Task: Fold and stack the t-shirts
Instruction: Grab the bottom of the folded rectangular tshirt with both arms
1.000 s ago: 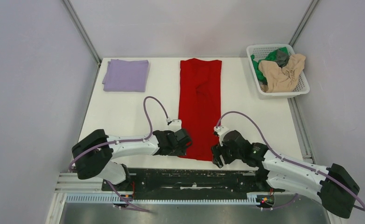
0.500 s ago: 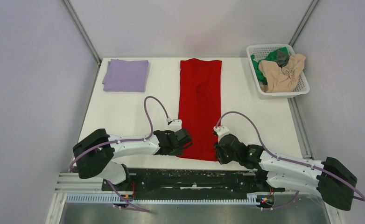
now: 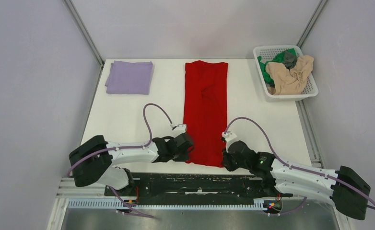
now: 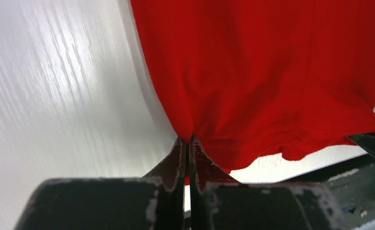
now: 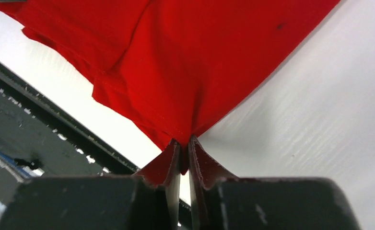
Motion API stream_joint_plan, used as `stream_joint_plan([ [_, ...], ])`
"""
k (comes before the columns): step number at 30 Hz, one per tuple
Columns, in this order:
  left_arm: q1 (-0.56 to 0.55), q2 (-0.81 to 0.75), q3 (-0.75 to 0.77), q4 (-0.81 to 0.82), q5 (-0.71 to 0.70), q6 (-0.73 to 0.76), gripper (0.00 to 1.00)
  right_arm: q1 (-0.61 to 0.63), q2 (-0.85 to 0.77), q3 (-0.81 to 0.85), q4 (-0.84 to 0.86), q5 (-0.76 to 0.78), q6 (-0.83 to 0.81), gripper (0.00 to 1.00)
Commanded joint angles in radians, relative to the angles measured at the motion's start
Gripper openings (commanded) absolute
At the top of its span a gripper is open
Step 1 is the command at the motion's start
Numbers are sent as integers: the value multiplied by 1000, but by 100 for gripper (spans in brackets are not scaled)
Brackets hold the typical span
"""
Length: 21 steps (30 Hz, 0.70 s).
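Note:
A bright red t-shirt [image 3: 205, 108] lies as a long narrow strip down the middle of the white table [image 3: 128, 115]. My left gripper [image 3: 190, 145] is shut on its near left corner, and in the left wrist view the red cloth [image 4: 272, 72] is pinched at the left gripper's tips [image 4: 188, 140]. My right gripper [image 3: 225, 154] is shut on the near right corner; the right wrist view shows the hem [image 5: 176, 72] bunched between the right gripper's tips [image 5: 184, 142]. A folded lavender t-shirt [image 3: 129, 76] rests at the far left.
A white mesh basket [image 3: 308, 92] at the far right holds beige [image 3: 291, 74], green [image 3: 264, 64] and dark grey [image 3: 288, 58] shirts. A black rail [image 3: 195, 182] runs along the table's near edge. Grey walls close in both sides.
Both grippers have gone from open to shut on the red shirt's near corners. The right gripper barely moved; the left one shifted slightly.

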State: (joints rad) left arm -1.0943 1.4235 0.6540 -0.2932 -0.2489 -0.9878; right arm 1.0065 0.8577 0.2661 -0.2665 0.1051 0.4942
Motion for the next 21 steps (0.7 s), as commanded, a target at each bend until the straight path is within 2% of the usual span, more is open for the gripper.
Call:
stream_joint_plan([
  [1, -33, -71, -93, -76, 76, -53, 2, 37, -14, -34, -64, -66, 50, 7],
  [8, -104, -227, -125, -201, 66, -124, 2, 80, -89, -40, -161, -78, 84, 1],
  [15, -107, -264, -52, -146, 103, -63, 2, 80, -105, 34, -152, -96, 43, 0],
  [21, -68, -265, 45, -144, 21, 25, 2, 76, -42, 186, -139, 113, -32, 0],
])
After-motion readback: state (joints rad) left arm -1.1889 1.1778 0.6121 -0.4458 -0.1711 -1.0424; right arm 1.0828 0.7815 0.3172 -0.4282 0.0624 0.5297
